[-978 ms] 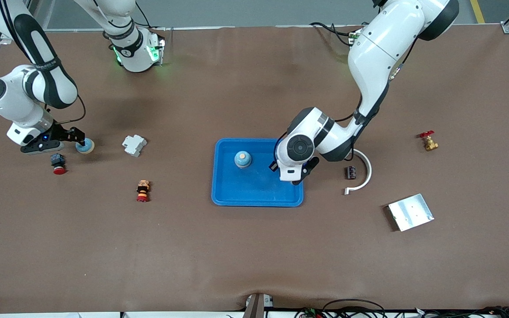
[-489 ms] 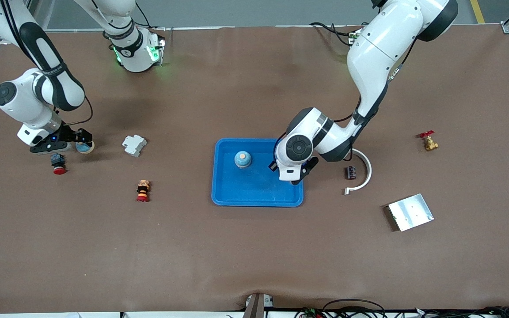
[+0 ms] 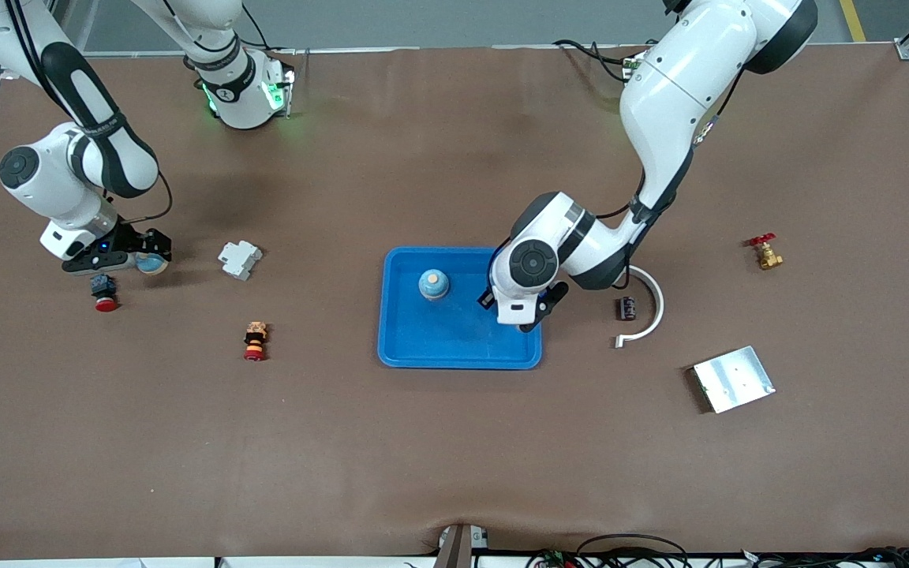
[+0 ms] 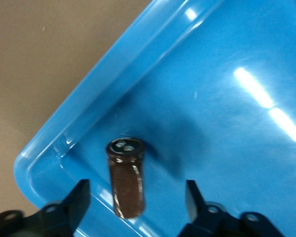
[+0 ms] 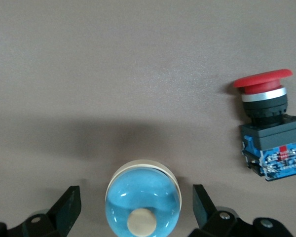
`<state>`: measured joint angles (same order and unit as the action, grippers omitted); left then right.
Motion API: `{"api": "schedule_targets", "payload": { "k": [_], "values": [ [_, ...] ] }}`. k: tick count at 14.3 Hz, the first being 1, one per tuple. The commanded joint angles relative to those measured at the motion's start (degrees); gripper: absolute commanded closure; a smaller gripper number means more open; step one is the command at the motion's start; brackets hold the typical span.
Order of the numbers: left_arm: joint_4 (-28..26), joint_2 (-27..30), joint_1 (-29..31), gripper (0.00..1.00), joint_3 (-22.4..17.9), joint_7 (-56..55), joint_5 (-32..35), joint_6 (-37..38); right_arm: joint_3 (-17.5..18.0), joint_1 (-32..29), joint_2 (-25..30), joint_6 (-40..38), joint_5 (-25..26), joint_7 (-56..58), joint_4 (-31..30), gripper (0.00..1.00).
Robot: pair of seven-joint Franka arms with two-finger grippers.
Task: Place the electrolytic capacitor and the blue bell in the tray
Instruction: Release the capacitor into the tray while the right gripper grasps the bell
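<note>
The blue tray (image 3: 391, 347) lies mid-table with a blue bell (image 3: 433, 285) inside it. My left gripper (image 3: 531, 319) hangs open over the tray's corner toward the left arm's end. In the left wrist view a brown electrolytic capacitor (image 4: 126, 182) sits between the fingers of the left gripper (image 4: 136, 202), touching neither, just inside the tray's rim (image 4: 89, 113). Toward the right arm's end, my right gripper (image 3: 153, 254) is down at a second blue bell (image 3: 152, 264) on the table. The right wrist view shows this bell (image 5: 143, 202) between the open fingers of the right gripper (image 5: 136, 210), with gaps on both sides.
A red push button (image 3: 105, 293) (image 5: 269, 123) lies close beside the right gripper. A white breaker (image 3: 239, 259) and a stacked orange-red part (image 3: 255, 341) lie between it and the tray. Toward the left arm's end are a white curved piece (image 3: 650, 304), a dark part (image 3: 626, 308), a brass valve (image 3: 766, 254) and a silver plate (image 3: 733, 379).
My left gripper has opened and let go of the capacitor over the tray. The right arm has shifted so its open fingers stand on either side of the bell on the table.
</note>
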<state>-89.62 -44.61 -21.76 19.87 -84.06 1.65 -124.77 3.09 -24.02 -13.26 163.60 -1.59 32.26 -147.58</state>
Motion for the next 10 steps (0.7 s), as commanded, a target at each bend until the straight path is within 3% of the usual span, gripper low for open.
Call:
{"api": "schedule_targets", "payload": {
  "k": [1,2,5,10],
  "values": [
    [1.54,3.64,-0.04,0.00,-0.45,-1.19,1.34,4.25,0.08,0.46,0.17,0.93,-1.39,0.44,-0.78,0.01],
    [2.42,4.87,-0.21,0.00,-0.53,-1.28,1.34,6.44,0.07,0.55,0.17,0.84,-1.39,0.44,-0.78,0.06],
    [2.34,9.53,0.40,0.00,-0.36,0.21,1.43,11.98,0.07,0.46,0.25,0.84,-1.39,1.05,-1.04,0.06],
    [1.38,14.37,2.68,0.00,-0.45,18.19,3.96,21.13,0.07,0.55,0.26,0.84,-1.39,1.14,-1.22,0.52]
  ]
}}
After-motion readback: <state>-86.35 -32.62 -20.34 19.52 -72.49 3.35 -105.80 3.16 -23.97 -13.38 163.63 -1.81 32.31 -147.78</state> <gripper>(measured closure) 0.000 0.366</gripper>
